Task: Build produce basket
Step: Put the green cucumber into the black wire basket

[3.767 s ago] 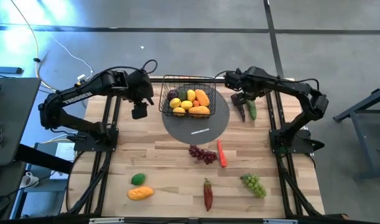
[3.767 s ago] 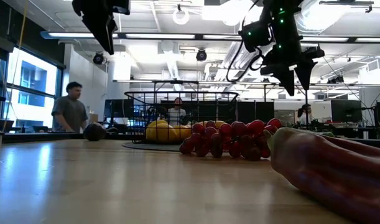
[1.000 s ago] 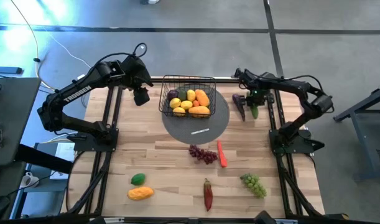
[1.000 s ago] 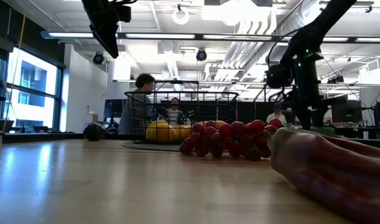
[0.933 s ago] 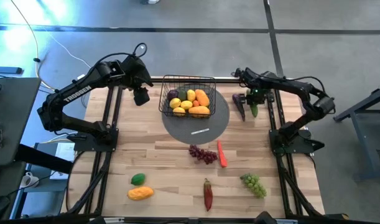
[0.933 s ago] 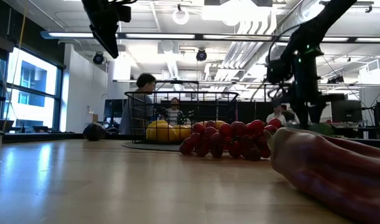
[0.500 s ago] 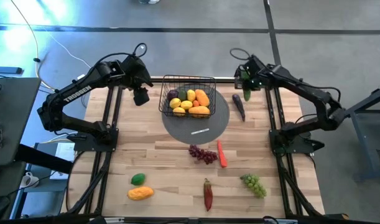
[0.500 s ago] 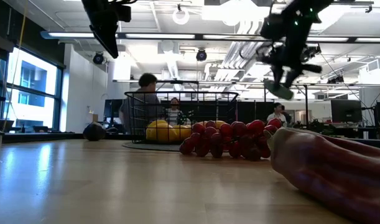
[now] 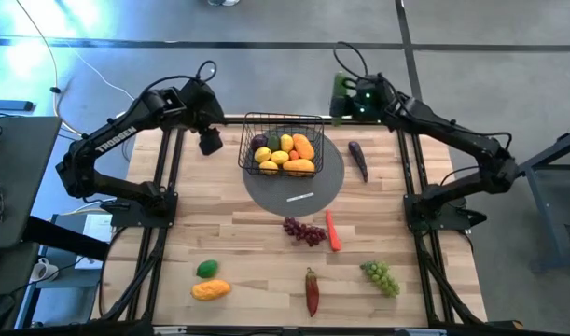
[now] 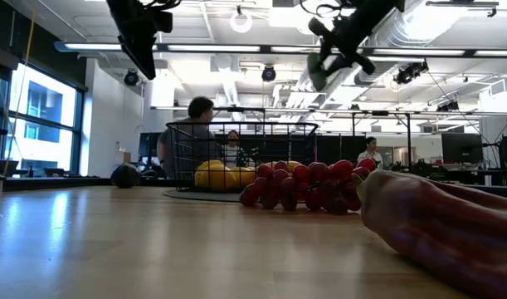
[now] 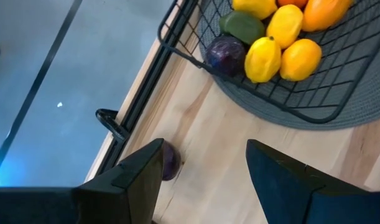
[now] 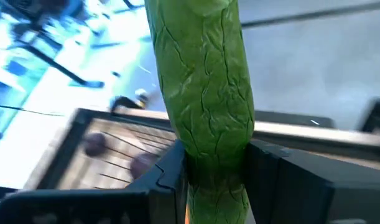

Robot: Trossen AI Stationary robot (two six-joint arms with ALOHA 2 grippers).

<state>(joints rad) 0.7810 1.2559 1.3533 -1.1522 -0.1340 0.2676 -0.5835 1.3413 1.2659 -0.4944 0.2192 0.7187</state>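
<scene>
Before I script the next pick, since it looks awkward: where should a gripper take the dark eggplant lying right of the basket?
Probably across the eggplant's middle, coming straight down from above. It lies flat on the table, long and narrow, with bare wood on both long sides, so fingers should close across its width.

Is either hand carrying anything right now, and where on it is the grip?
The right hand holds a green cucumber, pinched near one end, most of it sticking out beyond the fingers. The left hand is open and holds nothing.
</scene>
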